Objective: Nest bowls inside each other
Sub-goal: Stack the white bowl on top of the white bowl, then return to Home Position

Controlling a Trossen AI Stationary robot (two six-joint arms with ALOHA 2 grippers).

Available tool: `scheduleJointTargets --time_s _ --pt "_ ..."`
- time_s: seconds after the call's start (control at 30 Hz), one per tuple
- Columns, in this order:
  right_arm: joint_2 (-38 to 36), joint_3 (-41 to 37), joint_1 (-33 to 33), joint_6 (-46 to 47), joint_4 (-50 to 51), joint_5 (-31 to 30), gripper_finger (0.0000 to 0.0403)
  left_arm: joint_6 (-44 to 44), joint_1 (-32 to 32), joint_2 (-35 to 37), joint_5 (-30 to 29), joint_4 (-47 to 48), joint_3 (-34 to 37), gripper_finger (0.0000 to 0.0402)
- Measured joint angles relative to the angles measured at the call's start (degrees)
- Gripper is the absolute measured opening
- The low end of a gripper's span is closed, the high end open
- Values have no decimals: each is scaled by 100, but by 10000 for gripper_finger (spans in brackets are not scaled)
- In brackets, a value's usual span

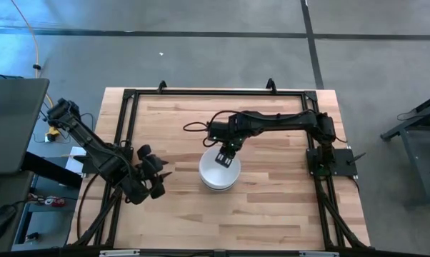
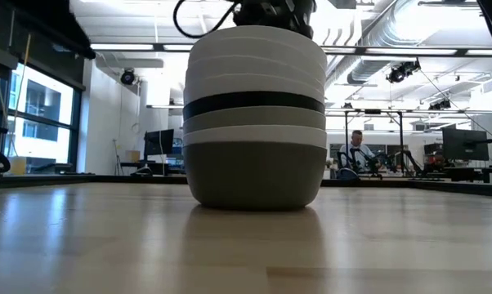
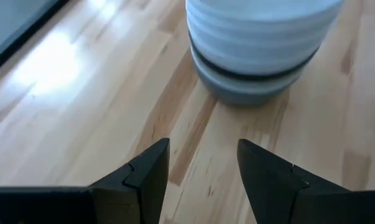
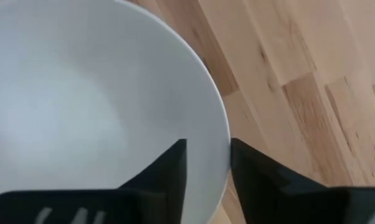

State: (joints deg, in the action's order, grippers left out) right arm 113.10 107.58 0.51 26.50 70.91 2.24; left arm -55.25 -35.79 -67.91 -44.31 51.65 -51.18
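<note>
Light wooden tabletop (image 1: 272, 207) in a big workshop room; one nested stack of smooth round bowls (image 1: 219, 171) near its middle.

Your right gripper (image 4: 207, 163) sits over the stack, jaws narrowly parted, one inside and one outside the rim of the top white bowl (image 4: 81, 112); whether they pinch it, cannot tell. In the low view the stack (image 2: 255, 114) reads white layers on top, a black band (image 2: 254, 103), a white rim, and a dark grey bowl (image 2: 254, 175) at the base. Your left gripper (image 3: 203, 168) hovers well above the table, jaws open and holding nothing, stack (image 3: 259, 50) just ahead of them. A person (image 2: 359, 147) sits far behind.
</note>
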Motion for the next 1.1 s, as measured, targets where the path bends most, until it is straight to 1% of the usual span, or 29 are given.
scheduleJointTargets --time_s 0.1,0.23,0.37,0.43,0.57,0.67,0.77,0.83,0.97,1.1 --pt "0 179 -4 -46 -2 0 133 88 0 194 -192 -86 0 177" --pt "0 500 -19 -128 110 -30 149 95 0 462 -484 -97 0 177" --pt "-4 863 -61 -206 351 -148 154 242 2 683 -805 -304 0 177" --pt "-4 1034 -119 -299 427 -349 154 407 4 767 -944 -529 0 177" --pt "-7 1366 -279 -691 486 -554 154 874 31 927 -1174 -1048 0 177" --pt "-10 1618 -451 -1115 437 -809 154 1453 114 1049 -1351 -1525 -1 177" --pt "-11 1756 -628 -1596 370 -1178 154 2200 232 1134 -1428 -2081 -2 177" --pt "-30 1793 -723 -1917 286 -1305 154 2742 298 1180 -1514 -2520 -2 177" --pt "-229 1789 -817 -2410 193 -1329 154 3765 414 1341 -1552 -3223 -2 177" --pt "-560 1787 -761 -2640 212 -1357 154 4599 516 1717 -1582 -3609 -2 177"
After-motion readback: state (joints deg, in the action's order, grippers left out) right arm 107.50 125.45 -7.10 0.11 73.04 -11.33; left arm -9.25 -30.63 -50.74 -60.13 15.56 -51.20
